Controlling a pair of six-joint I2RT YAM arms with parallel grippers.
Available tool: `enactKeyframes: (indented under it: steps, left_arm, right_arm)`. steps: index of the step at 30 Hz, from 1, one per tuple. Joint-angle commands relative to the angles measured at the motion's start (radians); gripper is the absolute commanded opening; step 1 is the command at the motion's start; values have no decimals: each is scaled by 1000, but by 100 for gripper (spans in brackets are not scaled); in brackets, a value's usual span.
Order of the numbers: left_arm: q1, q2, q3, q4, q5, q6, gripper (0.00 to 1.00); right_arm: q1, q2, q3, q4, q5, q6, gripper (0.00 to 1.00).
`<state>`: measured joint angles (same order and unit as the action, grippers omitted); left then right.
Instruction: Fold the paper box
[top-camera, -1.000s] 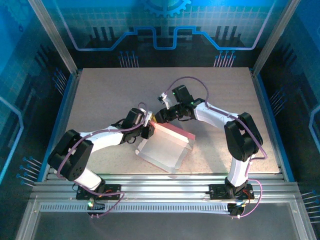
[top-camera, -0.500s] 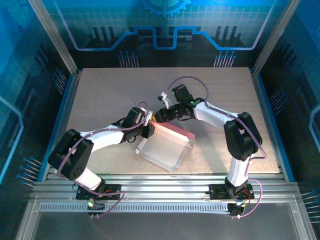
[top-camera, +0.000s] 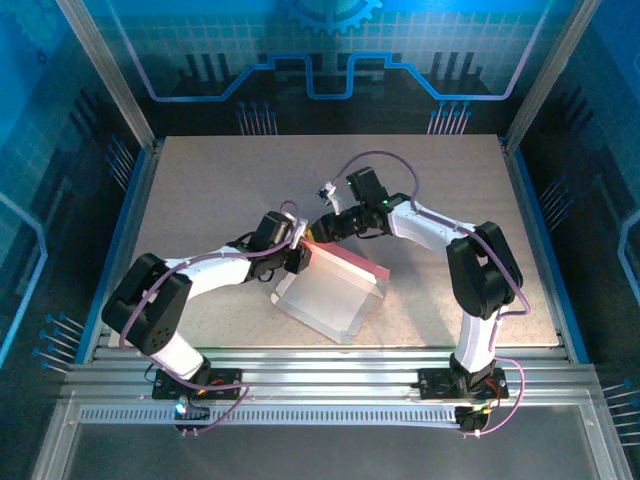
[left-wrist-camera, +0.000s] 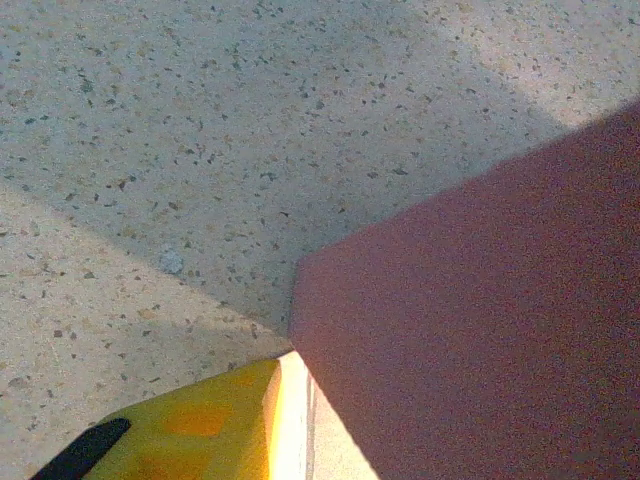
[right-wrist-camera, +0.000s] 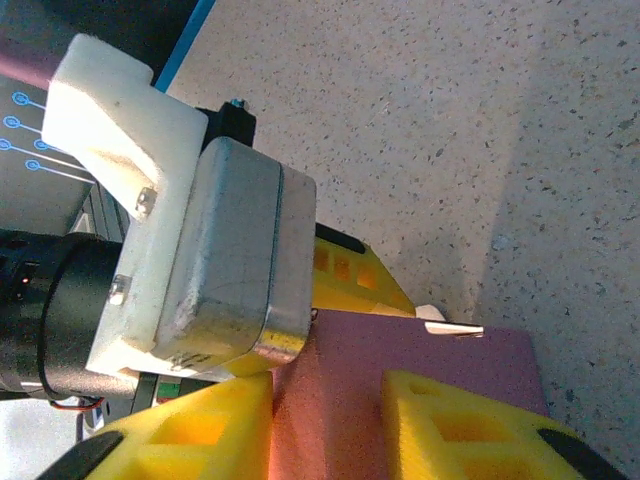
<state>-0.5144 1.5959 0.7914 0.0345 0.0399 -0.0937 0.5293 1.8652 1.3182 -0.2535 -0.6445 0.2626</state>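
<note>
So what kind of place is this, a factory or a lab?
Probably a robot lab or demo booth: two arms bolted to a speckled table, fenced by a metal frame with blue circuit-pattern walls. They are working on a pink paper box.

Thin pink cardboard paper box (top-camera: 330, 295) sits on the speckled table (top-camera: 200, 180), near its front edge, between the two arms. Left gripper (top-camera: 298, 252) meets the box's far-left corner from the left; right gripper (top-camera: 318, 233) sits just behind that same corner, reaching in from the right. In the right wrist view, a box wall (right-wrist-camera: 400, 360) stands between that gripper's two fingers (right-wrist-camera: 470, 425).
</note>
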Motion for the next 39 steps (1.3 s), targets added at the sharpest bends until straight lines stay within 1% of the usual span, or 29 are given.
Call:
enactKeyframes:
  steps: [1, 7, 11, 16, 17, 18, 19, 20, 23, 28, 31, 35, 37, 39]
  left_arm:
    - [-7, 20, 46, 16, -11, 39, 30]
    - [-7, 39, 65, 24, -34, 53, 31]
    - [-6, 41, 74, 33, -48, 52, 34]
    - [-8, 45, 88, 39, -67, 55, 35]
    - [-6, 46, 89, 41, -70, 57, 36]
    - [-7, 49, 91, 43, -72, 58, 39]
    - [-6, 50, 93, 45, -75, 60, 44]
    - [-7, 50, 94, 47, -75, 61, 46]
    - [-7, 50, 95, 51, -86, 67, 48]
    - [-6, 52, 107, 48, -92, 82, 49]
    - [-7, 52, 111, 52, -103, 92, 59]
    - [-7, 47, 117, 60, -95, 94, 59]
    - [-6, 44, 118, 64, -81, 89, 58]
    - [-7, 45, 120, 72, -74, 86, 57]
  right_arm:
    - [-3, 40, 14, -29, -29, 3, 33]
    - [-5, 51, 12, -26, -42, 4, 31]
    - [-6, 60, 12, -26, -52, 4, 31]
    - [-9, 73, 11, -22, -58, 7, 31]
    - [-8, 74, 9, -20, -59, 7, 31]
    - [-8, 74, 9, -18, -61, 9, 31]
    - [-8, 74, 7, -15, -63, 10, 31]
    - [-9, 74, 6, -15, -62, 10, 30]
    - [-12, 75, 3, -14, -64, 9, 30]
    - [-18, 75, -2, -8, -74, 14, 30]
    - [-22, 76, -1, -6, -85, 18, 29]
    - [-28, 80, -2, 1, -96, 28, 30]
    - [-36, 81, -1, 10, -108, 43, 34]
    - [-46, 81, -4, 26, -128, 64, 36]
